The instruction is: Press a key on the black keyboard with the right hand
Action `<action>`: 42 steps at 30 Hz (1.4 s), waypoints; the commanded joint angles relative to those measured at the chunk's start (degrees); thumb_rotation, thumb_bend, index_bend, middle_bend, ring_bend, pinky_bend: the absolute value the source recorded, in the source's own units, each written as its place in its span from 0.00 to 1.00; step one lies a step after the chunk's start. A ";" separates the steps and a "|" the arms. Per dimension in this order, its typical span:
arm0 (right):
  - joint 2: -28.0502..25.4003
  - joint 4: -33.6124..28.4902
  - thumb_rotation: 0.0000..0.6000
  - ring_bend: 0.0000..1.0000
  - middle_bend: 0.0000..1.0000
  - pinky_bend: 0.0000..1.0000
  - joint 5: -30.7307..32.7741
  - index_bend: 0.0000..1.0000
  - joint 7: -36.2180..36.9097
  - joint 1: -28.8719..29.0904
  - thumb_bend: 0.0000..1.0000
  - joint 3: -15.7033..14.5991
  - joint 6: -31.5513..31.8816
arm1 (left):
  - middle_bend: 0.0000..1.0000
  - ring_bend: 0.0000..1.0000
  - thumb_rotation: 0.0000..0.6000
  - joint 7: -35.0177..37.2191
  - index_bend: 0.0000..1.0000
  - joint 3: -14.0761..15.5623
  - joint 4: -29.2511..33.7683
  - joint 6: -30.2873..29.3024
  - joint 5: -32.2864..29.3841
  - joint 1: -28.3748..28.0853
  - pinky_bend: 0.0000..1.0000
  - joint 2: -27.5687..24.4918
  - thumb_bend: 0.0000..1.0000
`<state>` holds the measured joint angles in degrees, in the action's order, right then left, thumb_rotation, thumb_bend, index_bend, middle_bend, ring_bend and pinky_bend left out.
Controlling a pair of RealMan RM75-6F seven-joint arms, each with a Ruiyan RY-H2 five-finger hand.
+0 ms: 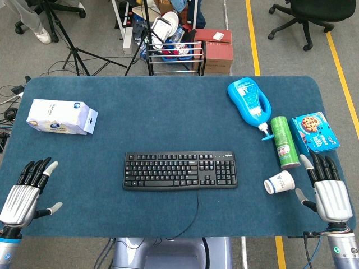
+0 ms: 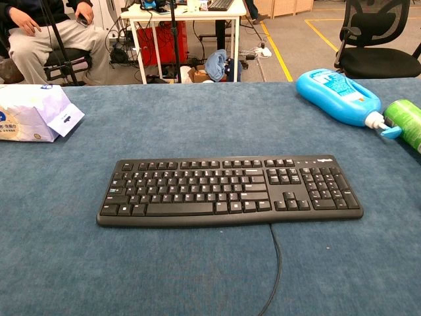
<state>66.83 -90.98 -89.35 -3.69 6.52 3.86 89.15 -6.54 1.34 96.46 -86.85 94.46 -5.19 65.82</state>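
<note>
The black keyboard (image 1: pixel 180 170) lies flat in the middle of the blue table, its cable running toward the front edge; the chest view shows the keyboard (image 2: pixel 229 189) close up with no hand over it. My right hand (image 1: pixel 328 190) hovers above the front right corner of the table, fingers spread and holding nothing, well to the right of the keyboard. My left hand (image 1: pixel 27 193) hovers above the front left corner, fingers apart and empty. Neither hand appears in the chest view.
A white paper cup (image 1: pixel 279 182) lies on its side between the keyboard and my right hand. Behind it are a green can (image 1: pixel 285 142), a blue cookie box (image 1: pixel 316 132) and a blue bottle (image 1: pixel 249 101). A white carton (image 1: pixel 61 117) sits at far left.
</note>
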 commanded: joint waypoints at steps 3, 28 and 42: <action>-0.05 0.03 1.00 0.00 0.00 0.03 0.03 0.00 0.18 -0.03 0.31 0.08 -0.18 | 0.00 0.00 1.00 -0.08 0.00 0.03 -0.05 0.19 -0.15 -0.02 0.00 0.02 0.00; -1.73 -4.14 1.00 0.01 0.05 0.04 -2.38 0.00 -2.41 -0.15 0.32 -0.77 -0.62 | 0.00 0.00 1.00 0.54 0.00 0.11 0.56 -0.92 0.71 0.30 0.00 -0.55 0.00; -2.83 -9.23 1.00 0.69 0.76 0.48 -3.39 0.15 -9.23 4.36 0.57 -1.40 -9.25 | 0.00 0.00 1.00 0.53 0.00 0.29 0.96 -1.81 1.74 0.58 0.00 -0.76 0.00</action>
<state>64.19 -99.04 -92.67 -11.70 9.81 2.89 81.81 -6.02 1.63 97.42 -88.65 96.19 -4.62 65.07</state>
